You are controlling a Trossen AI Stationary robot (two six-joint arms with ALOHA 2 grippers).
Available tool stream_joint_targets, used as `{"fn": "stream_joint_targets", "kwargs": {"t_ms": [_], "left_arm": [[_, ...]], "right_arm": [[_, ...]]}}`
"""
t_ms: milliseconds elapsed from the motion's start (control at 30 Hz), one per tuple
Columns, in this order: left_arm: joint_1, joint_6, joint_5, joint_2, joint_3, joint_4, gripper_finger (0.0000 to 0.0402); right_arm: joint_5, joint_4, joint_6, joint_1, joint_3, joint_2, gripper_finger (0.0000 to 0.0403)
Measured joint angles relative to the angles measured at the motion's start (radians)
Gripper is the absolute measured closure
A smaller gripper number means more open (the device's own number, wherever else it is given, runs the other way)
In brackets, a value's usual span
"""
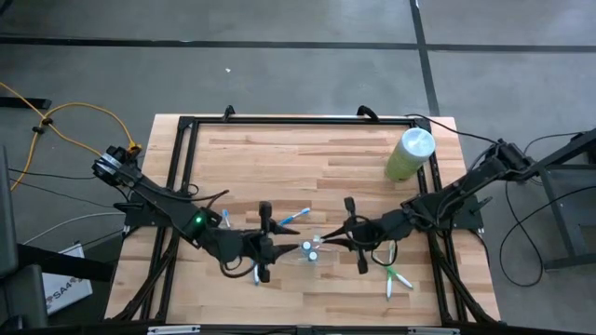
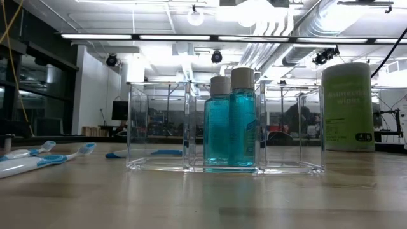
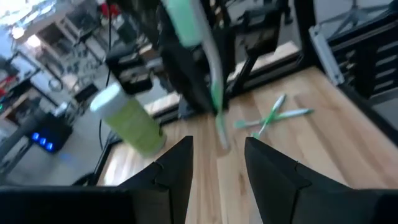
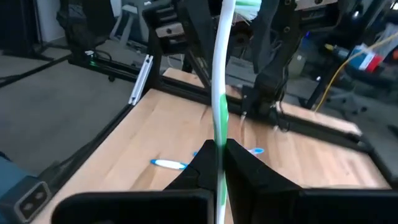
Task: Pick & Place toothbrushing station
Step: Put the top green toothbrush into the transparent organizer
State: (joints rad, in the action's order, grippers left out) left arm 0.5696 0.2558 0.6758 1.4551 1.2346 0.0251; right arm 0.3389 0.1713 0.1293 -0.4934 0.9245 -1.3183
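Note:
The toothbrushing station (image 2: 159, 127) is a clear tray at the table's middle (image 1: 322, 257). Two teal bottles (image 2: 230, 121) stand in it. My right gripper (image 4: 219, 149) hovers just right of the tray (image 1: 326, 240), shut on a green-and-white toothbrush (image 4: 219, 81). My left gripper (image 3: 217, 149) is just left of the tray (image 1: 284, 247), open, with nothing between its fingers. It faces the held brush (image 3: 215, 93). Neither gripper shows in the low view. My right gripper pinches the toothbrush's handle (image 4: 219, 127) between its two fingers, toward the end away from the bristles. The fingers reach in about level from the table's right side. The brush sticks out past the fingertips, bristle head (image 4: 247, 5) farthest out, clear of the table.
Blue toothbrushes (image 1: 293, 219) (image 1: 226, 221) lie flat on the wood behind and left of the tray, and two green ones (image 1: 399, 277) at the near right. A tall pale-green cylinder (image 1: 410, 154) with a white top stands at the far right. A black frame (image 1: 298, 119) rims the table.

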Motion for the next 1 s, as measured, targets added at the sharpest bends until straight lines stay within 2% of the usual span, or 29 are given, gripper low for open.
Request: {"fn": "stream_joint_targets", "kwargs": {"t_ms": [433, 833, 1000], "left_arm": [[-0.034, 0.087, -0.135, 0.000, 0.000, -0.147, 0.0263], [-0.111, 0.060, -0.316, 0.000, 0.000, -0.175, 0.0263], [-0.129, 0.063, -0.349, 0.000, 0.000, -0.190, 0.0263]], "right_arm": [[-0.035, 0.103, 0.153, 0.001, 0.000, -0.012, 0.0399], [-0.083, 0.111, 0.164, 0.044, 0.000, -0.012, 0.0399], [-0.114, 0.117, 0.165, 0.069, 0.000, -0.012, 0.0399]]}}
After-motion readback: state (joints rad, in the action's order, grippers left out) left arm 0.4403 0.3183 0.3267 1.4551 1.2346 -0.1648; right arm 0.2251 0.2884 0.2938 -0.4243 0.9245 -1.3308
